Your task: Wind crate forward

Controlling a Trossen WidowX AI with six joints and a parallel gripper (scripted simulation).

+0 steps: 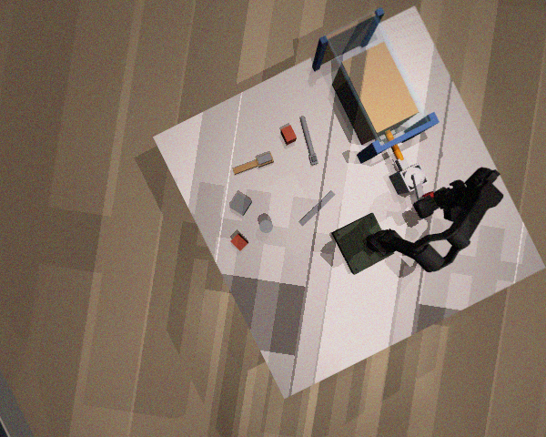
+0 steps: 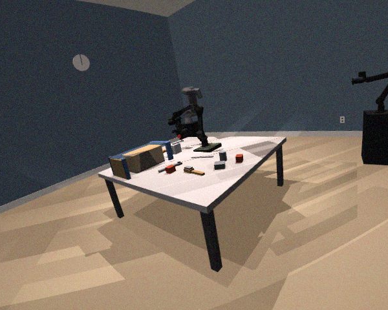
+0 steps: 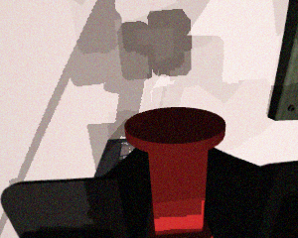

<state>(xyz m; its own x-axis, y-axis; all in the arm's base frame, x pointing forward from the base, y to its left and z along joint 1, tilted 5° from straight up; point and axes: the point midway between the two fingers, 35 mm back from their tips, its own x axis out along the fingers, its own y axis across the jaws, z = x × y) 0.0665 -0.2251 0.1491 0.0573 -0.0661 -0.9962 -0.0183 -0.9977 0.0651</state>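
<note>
The tan crate (image 1: 389, 89) (image 2: 147, 157) sits flat inside the clear-panelled cubby, its front close behind the blue steel frame (image 1: 410, 133) (image 2: 171, 150). In the top view a narrow strip shows between them; I cannot tell whether they touch. An orange strap piece (image 1: 396, 151) runs out under the frame toward the winch (image 1: 399, 182) (image 2: 176, 148). The handle's grey arm (image 1: 416, 184) reaches from the winch top to its red knob. My gripper (image 1: 427, 196) (image 2: 179, 136) (image 3: 166, 143) is shut on that red knob (image 3: 175, 129). The key's seat in the hole is hidden.
A grey wrench-like tool (image 1: 308, 141), a flat grey bar (image 1: 317, 208), a wooden-handled brush (image 1: 253, 163), red blocks (image 1: 288, 134) (image 1: 238, 241), a grey block (image 1: 240, 202) and a grey cylinder (image 1: 265, 225) lie left of the winch. The arm's dark green base plate (image 1: 350, 244) stands below them.
</note>
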